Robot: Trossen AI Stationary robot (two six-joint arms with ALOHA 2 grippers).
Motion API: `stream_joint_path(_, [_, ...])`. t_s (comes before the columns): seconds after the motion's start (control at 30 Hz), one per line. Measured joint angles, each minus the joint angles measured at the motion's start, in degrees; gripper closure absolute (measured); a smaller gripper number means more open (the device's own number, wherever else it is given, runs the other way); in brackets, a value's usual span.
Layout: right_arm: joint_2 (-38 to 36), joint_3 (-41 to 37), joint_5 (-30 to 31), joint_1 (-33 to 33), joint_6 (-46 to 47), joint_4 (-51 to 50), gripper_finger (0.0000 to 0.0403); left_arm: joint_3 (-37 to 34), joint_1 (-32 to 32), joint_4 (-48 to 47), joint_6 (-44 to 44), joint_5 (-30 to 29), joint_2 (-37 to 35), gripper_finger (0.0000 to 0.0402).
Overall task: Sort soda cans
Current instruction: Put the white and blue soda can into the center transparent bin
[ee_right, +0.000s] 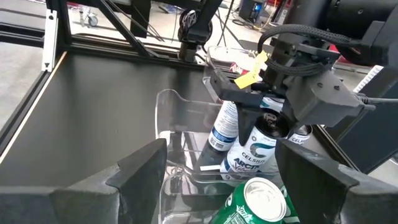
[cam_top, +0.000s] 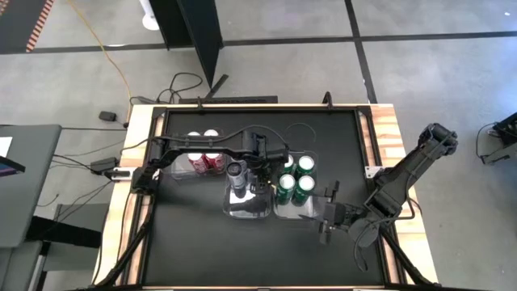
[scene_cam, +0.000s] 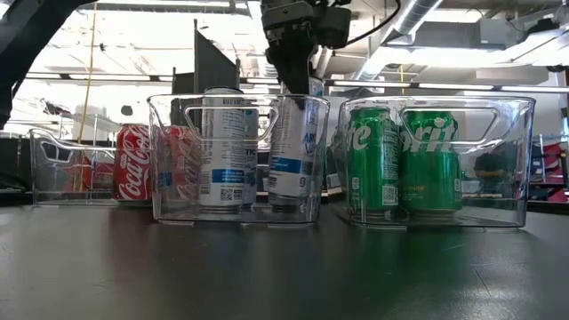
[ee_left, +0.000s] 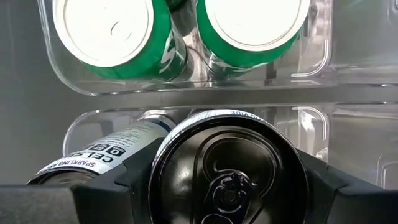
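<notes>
Left tool (ee_right: 264,118) clamped on a silver Celsius can (ee_left: 227,168), inside the middle clear bin (scene_cam: 169,160); right tool (cam_top: 325,220) apart, nearby.

A black tabletop (cam_top: 194,250) with pale wooden side rails (cam_top: 137,121) stood on a grey concrete floor (cam_top: 266,20) crossed by dark seams. A yellow cable (cam_top: 109,52) trailed across the floor, and a grey desk (cam_top: 24,186) stood alongside. Bright ceiling lights (scene_cam: 133,36) glared overhead.
</notes>
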Motion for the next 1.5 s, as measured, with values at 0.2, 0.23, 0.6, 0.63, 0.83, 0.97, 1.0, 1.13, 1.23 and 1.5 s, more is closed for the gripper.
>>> stream_joint_path(0.2, [0.0, 0.0, 0.0, 0.0, 0.0, 0.0, 0.0085, 0.0, 0.0, -0.6, -0.8, -0.8, 0.0, 0.0158])
stream_joint_path(0.23, [0.0, 0.0, 0.0, 0.0, 0.0, 0.0, 0.0085, -0.1, 0.0, -1.0, -1.1, -1.0, 0.1, 0.0158])
stream_joint_path(0.6, [0.0, 0.0, 0.0, 0.3, -0.1, -0.2, 0.0085, -0.2, -1.8, -1.5, -1.3, -3.4, 0.3, 0.0158])
stream_joint_path(0.63, [0.0, 0.0, 0.0, 0.3, -0.1, -0.2, 0.0085, -0.2, -1.8, -1.6, -1.3, -3.5, 0.3, 0.0158])
stream_joint_path(0.83, [0.0, 0.0, 0.0, 0.3, 0.0, -0.2, 0.0085, -0.2, -1.6, -1.4, -2.2, -3.4, 0.3, 0.0158])
stream_joint_path(0.97, [0.0, 0.0, 0.0, 0.3, -0.1, -0.2, 0.0085, -1.1, -1.6, -1.1, -2.9, -3.4, 0.2, 0.0158])
stream_joint_path(1.0, [0.0, 0.0, 0.0, 0.3, -0.1, -0.2, 0.0085, -1.7, -1.6, -0.5, -3.3, -3.5, 0.2, 0.0158])
stream_joint_path(1.13, [0.0, 0.0, 0.0, 0.3, 0.0, -0.2, 0.0085, -3.8, -1.6, -0.2, -4.0, -3.4, -0.2, 0.0158])
stream_joint_path(1.23, [0.0, 0.0, 0.0, 0.3, -0.1, -0.2, 0.0085, -4.4, -1.6, 0.5, -4.3, -3.3, -0.2, 0.0158])
stream_joint_path(1.5, [0.0, 0.0, 0.0, 0.3, -0.1, -0.3, 0.0085, -4.5, -1.6, 0.5, -4.9, -3.2, -0.2, 0.0158])
